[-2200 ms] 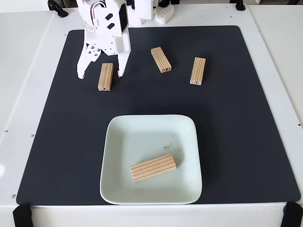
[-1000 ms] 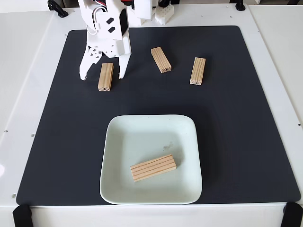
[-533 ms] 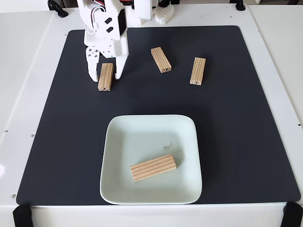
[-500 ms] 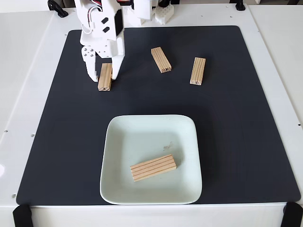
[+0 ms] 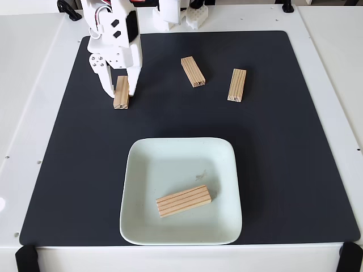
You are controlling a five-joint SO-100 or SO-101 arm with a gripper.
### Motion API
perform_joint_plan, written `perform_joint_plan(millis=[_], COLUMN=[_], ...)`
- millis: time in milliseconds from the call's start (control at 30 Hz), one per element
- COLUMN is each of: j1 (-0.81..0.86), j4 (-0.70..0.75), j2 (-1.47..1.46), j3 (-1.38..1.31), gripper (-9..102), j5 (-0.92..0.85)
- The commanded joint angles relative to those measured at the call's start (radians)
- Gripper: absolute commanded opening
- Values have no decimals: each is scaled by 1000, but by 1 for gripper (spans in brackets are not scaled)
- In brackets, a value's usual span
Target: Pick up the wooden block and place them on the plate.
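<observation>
As you look down from the fixed view, your white two-finger gripper (image 5: pixel 120 92) sits at the upper left of the square black mat (image 5: pixel 295 158), which covers most of the white table (image 5: pixel 22 85). Its two white fingers (image 5: pixel 107 85) press against both long sides of a small rectangular light-wood block (image 5: pixel 121 93), so the pincer is closed on that block. The block still rests on the mat.

Moving right along the top of the mat, you find a second grooved wooden block (image 5: pixel 193 71) lying tilted, and further right a third wooden block (image 5: pixel 237 85), nearly upright in the picture. Both lie well apart from the gripper and from each other.

Below them, at the lower middle of the mat, sits your large pale mint-white square plate (image 5: pixel 136 170) with rounded corners and a raised rim. A fourth wooden block (image 5: pixel 184 200) lies inside it, slanted, near the front edge.
</observation>
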Motion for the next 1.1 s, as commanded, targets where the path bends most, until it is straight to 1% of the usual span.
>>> perform_joint_plan(millis=[0, 100, 233, 367, 567, 767, 900, 1067], j1=[-9, -18, -41, -103, -137, -247, -273, -276], j4=[6, 9, 5, 6, 6, -8, -23, -118], j2=[21, 87, 293, 486, 701, 807, 792, 683], j3=[6, 8, 37, 28, -12, -121, -183, -284], gripper=[0, 0, 0, 0, 0, 0, 0, 0], j5=[-12, -14, -20, -115, -153, -368, -617, -945])
